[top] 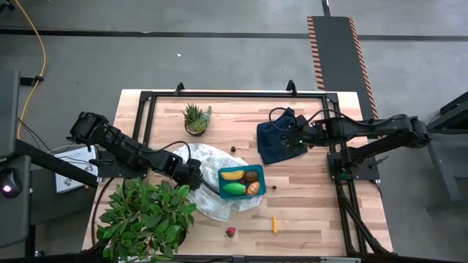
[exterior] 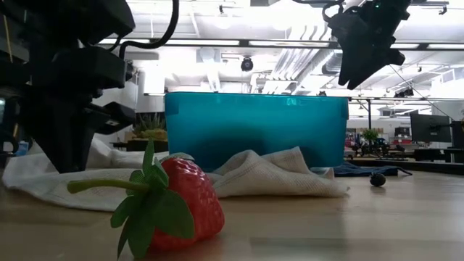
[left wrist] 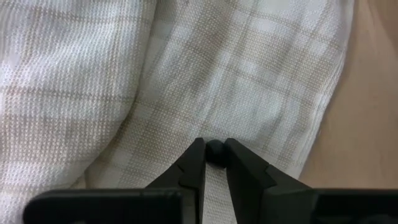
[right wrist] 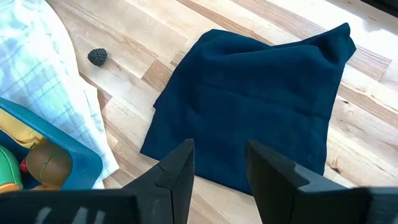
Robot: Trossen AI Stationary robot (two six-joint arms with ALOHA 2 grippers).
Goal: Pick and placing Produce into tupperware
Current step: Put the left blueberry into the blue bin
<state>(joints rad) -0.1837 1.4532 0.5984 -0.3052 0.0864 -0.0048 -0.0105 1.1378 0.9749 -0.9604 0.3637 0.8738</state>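
The left pincer is down on the white checked cloth, its fingers pressed together on a small dark thing at their tips; what it is cannot be told. The right pincer hangs over the navy cloth, fingers spread and holding nothing.

The box is teal, rectangular with rounded corners, open on top. It sits on the white cloth near the middle of the counter, its long axis running across the counter from left to right. Inside lie a banana, yellow and curved, along the far wall; a green fruit along the near wall; a brown round one and an orange wedge at the right end.

On the bare wood lie a carrot, pointing away from the front edge, a strawberry with green leaves, and two dark berries.
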